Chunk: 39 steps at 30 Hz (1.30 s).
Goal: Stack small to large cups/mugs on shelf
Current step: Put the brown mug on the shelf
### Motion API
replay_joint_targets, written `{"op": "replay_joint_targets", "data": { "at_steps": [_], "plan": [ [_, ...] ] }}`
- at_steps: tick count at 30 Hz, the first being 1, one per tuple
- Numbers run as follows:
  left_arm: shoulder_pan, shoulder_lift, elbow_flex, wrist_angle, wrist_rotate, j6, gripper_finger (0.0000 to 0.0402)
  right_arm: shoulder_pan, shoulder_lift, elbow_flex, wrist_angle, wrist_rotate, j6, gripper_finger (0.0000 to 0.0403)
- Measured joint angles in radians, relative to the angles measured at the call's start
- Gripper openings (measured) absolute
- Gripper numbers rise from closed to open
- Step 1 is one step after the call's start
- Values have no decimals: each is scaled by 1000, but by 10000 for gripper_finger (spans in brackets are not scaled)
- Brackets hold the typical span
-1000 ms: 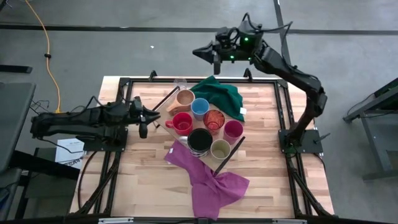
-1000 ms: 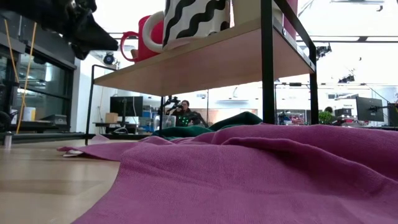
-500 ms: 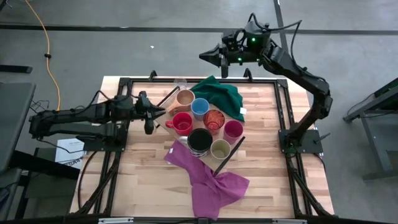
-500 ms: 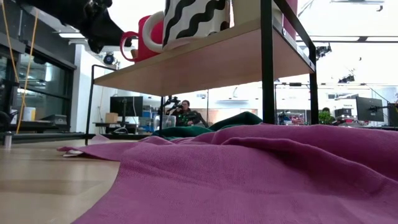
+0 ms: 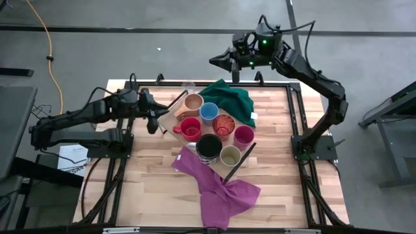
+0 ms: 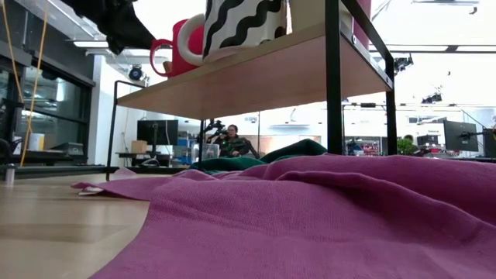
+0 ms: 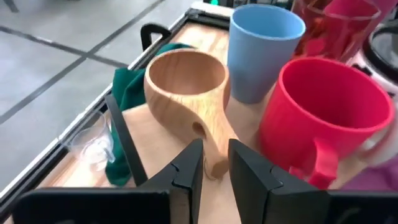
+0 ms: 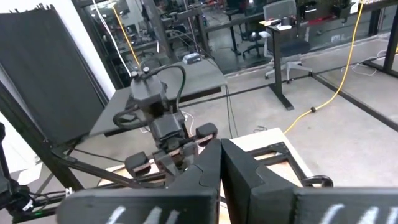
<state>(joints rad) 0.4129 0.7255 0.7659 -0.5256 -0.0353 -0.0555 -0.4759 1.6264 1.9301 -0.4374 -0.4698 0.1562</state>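
Just ahead of the left gripper (image 5: 154,119), on the light wooden shelf (image 5: 170,116), sits the tan wooden cup (image 7: 185,82), its handle pointing back at the gripper. The left fingers (image 7: 186,167) are nearly closed, only a narrow slit between them, holding nothing, with the cup's handle just beyond their tips. Beside the tan cup stand the blue cup (image 7: 263,46) and the red mug (image 7: 323,118), close together, with the orange patterned cup (image 5: 223,123), magenta cup (image 5: 244,135), black mug (image 5: 208,147) and olive-beige cup (image 5: 231,156) ranged farther along the shelf. A clear glass cup (image 7: 93,142) rests off to the side near a green cloth (image 5: 233,99). A purple cloth (image 5: 218,185) trails across the counter (image 5: 149,185). Well away from the cups, beyond the counter's far edge, the right gripper (image 5: 227,62) hangs in the air, its fingers (image 8: 205,171) pressed almost together and empty.
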Motion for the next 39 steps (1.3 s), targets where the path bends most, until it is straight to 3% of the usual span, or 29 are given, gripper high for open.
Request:
{"op": "replay_joint_targets", "data": {
  "at_steps": [4, 16, 29, 39],
  "plan": [
    [-1, 11, 18, -25, 2, -2, 80, 0, 0, 0, 0, 0, -7, 0],
    [0, 130, 19, -13, 51, -34, 186, 0, 0, 0, -38, -1, -16, 0],
    [0, 221, 19, 49, 53, -28, 182, 0, 0, 0, -54, -8, -26, 0],
    [0, 223, 19, 20, -7, -28, 182, 0, 0, 0, -72, -16, -45, 0]
  ]
}}
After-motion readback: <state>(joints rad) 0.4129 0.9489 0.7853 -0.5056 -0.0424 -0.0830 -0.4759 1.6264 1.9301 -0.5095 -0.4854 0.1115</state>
